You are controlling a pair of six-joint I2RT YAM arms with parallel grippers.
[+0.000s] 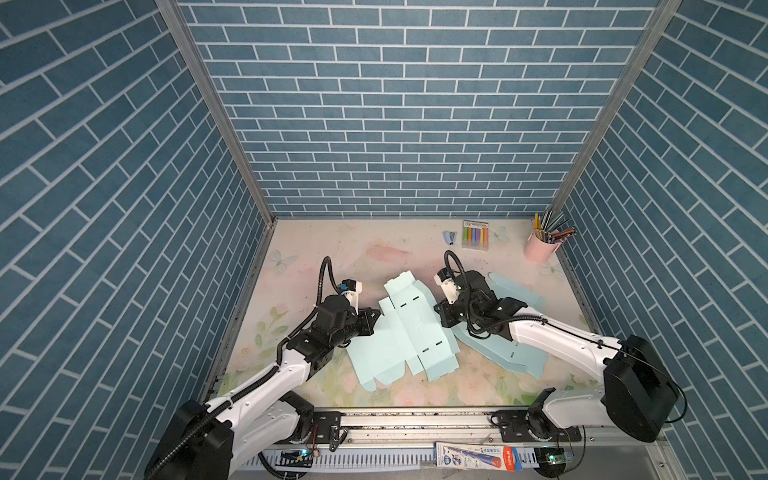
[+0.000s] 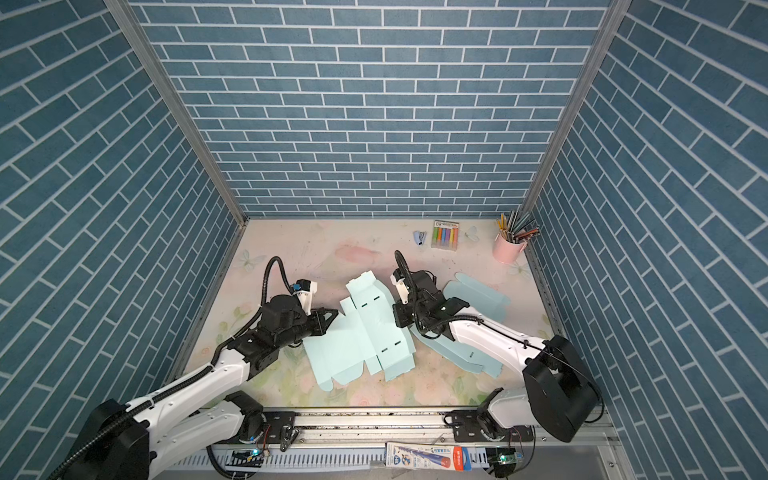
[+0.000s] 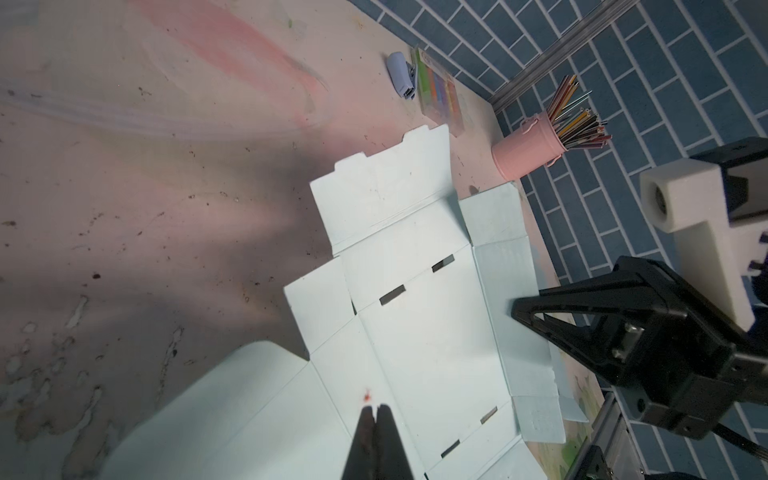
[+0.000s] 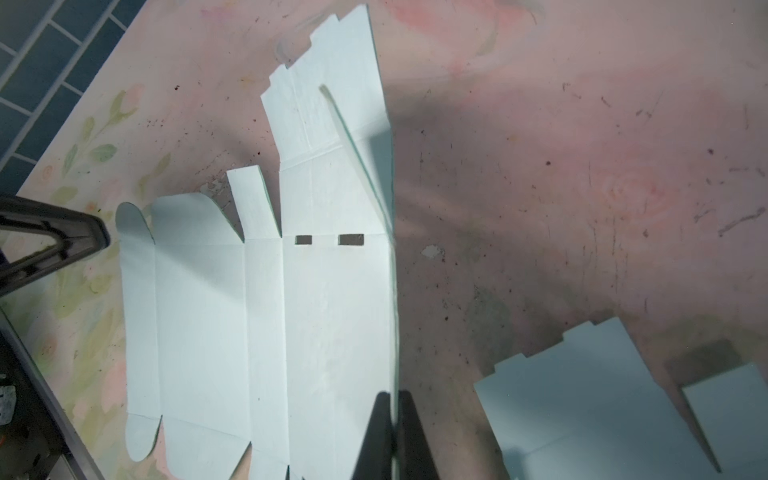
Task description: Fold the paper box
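Top views both give me the paper box [image 1: 411, 332] as a flat, pale blue blank lying mid-worktop [image 1: 365, 257], most panels down. My left hand [image 1: 376, 312] is at its left edge and my right hand [image 1: 437, 309] at its right edge. A spare blank [image 1: 521, 305] lies just beside it, under the right arm. Left wrist view: the left hand's fingers [image 3: 363, 432] are pressed together over a panel near the big rounded flap, and I cannot tell whether any card is caught between them. Right wrist view: the right hand [image 4: 392, 399] is clamped on the box's long side panel, which stands up edge-on from its crease while the rest lies flat. I judge this card light and thin, stiff only across each panel and willing to bend at the scored lines, so it will likely slide on the worktop and buckle if pulled mid-panel. The best hold, I think, is at a free edge close to a crease, one hand pinning the base while the other swings a wall up. The slots and tabs look easy to tear or crumple.
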